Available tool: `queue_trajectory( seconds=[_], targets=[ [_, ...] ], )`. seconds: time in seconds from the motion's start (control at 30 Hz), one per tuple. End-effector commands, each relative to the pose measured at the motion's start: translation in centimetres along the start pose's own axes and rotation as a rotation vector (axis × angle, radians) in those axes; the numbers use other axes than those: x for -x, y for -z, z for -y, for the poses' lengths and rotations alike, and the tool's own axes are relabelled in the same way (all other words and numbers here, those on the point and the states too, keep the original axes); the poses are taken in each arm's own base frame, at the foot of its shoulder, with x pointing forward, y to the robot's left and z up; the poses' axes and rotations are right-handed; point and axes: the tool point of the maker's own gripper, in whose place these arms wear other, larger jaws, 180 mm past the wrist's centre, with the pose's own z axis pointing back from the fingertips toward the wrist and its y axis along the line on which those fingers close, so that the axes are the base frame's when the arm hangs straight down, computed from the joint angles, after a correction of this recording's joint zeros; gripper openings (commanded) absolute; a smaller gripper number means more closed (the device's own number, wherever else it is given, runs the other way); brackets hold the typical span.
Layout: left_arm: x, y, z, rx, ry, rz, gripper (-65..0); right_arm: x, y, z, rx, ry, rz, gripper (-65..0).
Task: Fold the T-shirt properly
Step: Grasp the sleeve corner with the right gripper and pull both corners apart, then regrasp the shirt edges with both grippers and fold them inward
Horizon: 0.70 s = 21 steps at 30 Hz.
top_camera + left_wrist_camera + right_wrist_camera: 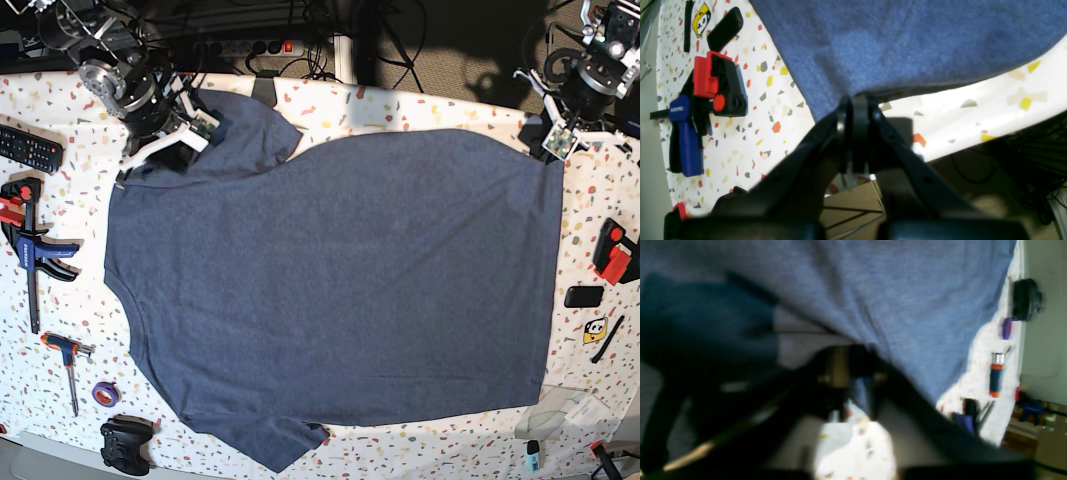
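Both at the T-shirt (330, 280): left gripper (853, 110) pinching hem corner, right gripper (853, 356) closing at shoulder; lift evenly, taut.

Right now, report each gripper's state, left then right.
Left gripper: shut on the T-shirt at its hem corner.
Right gripper: closing on the T-shirt near the sleeve.

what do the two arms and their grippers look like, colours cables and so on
Both arms are black and silver metal with round ribbed joint housings and loose black cables. The right gripper has white finger parts, with a small green board by the wrist. The left gripper also shows white finger parts. In the wrist views, the fingers appear as matte black V-shaped linkages with bolt holes.
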Motion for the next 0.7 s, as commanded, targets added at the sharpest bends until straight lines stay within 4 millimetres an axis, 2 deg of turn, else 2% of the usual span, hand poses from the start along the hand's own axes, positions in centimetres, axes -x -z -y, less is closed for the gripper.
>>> queue_trajectory(
  seconds=[0.0,0.2,0.4,0.67],
  targets=[
    [-1.0,-0.2,-0.8,-0.018,0.015,0.034,-65.0,0.7,-0.2,0.0,-0.017,0.005,-0.025,-65.0],
    [-0.9,-0.2,-0.8,-0.018,0.015,0.031,-65.0,2.8,-1.1,2.0,0.085,0.104,-0.188,-65.0],
    [-0.9,-0.2,-0.8,-0.018,0.015,0.031,-65.0,2.0,-4.5,2.8,0.147,0.116,-0.170,-65.0],
    [0.4,-0.6,-0.1,-0.004,0.011,-0.017,-65.0,2.6,-7.8,-0.8,0.112,0.183,-0.189,-65.0]
  ],
)
